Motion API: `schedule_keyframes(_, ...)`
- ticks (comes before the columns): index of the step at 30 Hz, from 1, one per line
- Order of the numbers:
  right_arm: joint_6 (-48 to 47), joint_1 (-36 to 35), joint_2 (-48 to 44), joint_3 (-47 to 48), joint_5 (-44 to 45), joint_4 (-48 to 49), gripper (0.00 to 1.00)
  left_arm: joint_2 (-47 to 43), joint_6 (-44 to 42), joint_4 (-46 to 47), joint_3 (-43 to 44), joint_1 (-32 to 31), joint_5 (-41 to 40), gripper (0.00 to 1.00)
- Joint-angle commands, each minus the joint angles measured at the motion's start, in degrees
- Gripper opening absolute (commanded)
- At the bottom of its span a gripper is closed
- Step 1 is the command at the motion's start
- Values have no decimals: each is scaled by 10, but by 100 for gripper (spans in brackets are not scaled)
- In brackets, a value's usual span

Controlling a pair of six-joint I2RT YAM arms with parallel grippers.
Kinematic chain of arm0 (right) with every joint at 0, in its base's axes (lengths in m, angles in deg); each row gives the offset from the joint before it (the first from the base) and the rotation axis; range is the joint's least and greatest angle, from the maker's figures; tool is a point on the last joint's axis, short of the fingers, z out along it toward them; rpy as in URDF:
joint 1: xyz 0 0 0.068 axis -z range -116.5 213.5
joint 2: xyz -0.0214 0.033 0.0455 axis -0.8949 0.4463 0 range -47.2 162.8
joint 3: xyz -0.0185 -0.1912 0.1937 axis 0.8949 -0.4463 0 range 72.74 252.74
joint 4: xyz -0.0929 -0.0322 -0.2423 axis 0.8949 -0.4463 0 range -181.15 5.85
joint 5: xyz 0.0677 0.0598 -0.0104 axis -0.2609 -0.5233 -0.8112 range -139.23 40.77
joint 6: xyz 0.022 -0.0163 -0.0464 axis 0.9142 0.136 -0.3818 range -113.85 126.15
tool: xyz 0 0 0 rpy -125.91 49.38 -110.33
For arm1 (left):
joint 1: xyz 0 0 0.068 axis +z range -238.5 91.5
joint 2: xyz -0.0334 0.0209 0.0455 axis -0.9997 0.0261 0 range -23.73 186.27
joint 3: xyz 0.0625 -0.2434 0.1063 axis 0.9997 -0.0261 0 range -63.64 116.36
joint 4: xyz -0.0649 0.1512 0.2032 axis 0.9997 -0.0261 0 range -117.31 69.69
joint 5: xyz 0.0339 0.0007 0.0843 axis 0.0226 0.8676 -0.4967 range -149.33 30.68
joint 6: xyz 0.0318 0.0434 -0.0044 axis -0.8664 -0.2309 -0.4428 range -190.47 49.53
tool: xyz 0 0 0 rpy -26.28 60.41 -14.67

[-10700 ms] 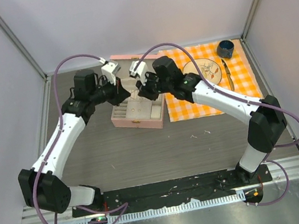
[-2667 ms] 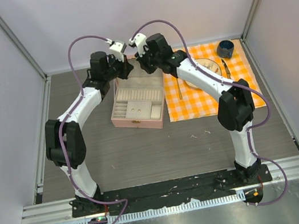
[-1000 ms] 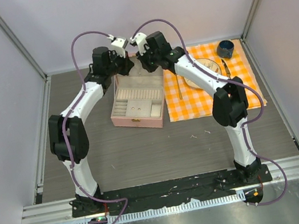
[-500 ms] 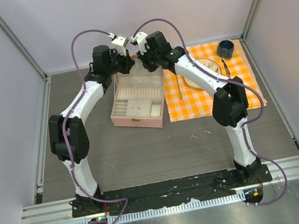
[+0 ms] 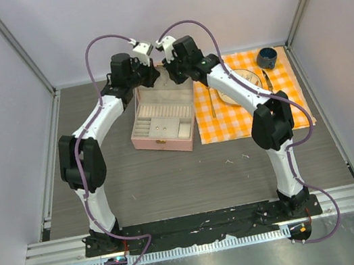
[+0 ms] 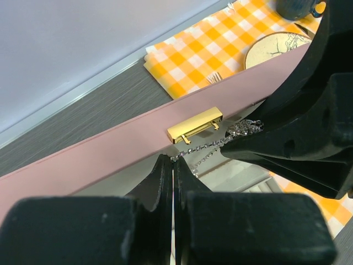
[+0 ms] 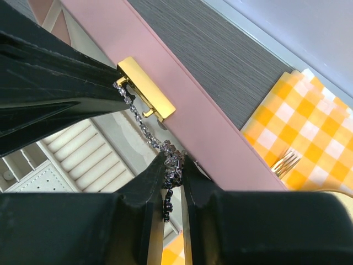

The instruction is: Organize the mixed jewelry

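The thin silvery chain (image 6: 207,146) hangs stretched between my two grippers, above the open pink case (image 5: 162,145) and close to the gold clasp (image 7: 146,88) on its raised lid (image 7: 209,132). My left gripper (image 6: 172,160) is shut on one end of the chain. My right gripper (image 7: 172,160) is shut on a bunched part of the chain (image 7: 144,128). In the top view both grippers, left (image 5: 155,74) and right (image 5: 168,73), meet tip to tip at the case's far edge. A tiny pale bit (image 5: 156,128) lies in the case's tray.
An orange checked cloth (image 5: 282,107) lies right of the case. On it are a round plate (image 5: 233,95) with small pale bits, a gold fork (image 5: 212,102), a knife (image 5: 269,85) and a dark blue cup (image 5: 267,57). Small pale specks (image 5: 243,157) lie on the table.
Both grippers moved from over the case's middle to its far edge and came together there. In the last second they hardly moved.
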Motion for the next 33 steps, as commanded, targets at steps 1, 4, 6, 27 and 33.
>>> schedule_keyframes(1, 11, 12, -18, 32, 24, 28, 21, 4, 1, 5, 30, -3, -8, 0)
schedule_keyframes(4, 14, 12, -20, 33, 24, 28, 24, 4, 1, 4, 32, -3, -8, 0)
schedule_keyframes(6, 19, 12, -22, 34, 24, 28, 25, 5, 1, 3, 33, -4, -8, 0)
schedule_keyframes(27, 42, 12, -62, -11, -63, 44, 32, -34, 0, -37, 14, -12, 6, 0)
schedule_keyframes(33, 40, 12, -85, -39, -92, 48, 39, -71, 0, -48, -11, -12, 14, 0)
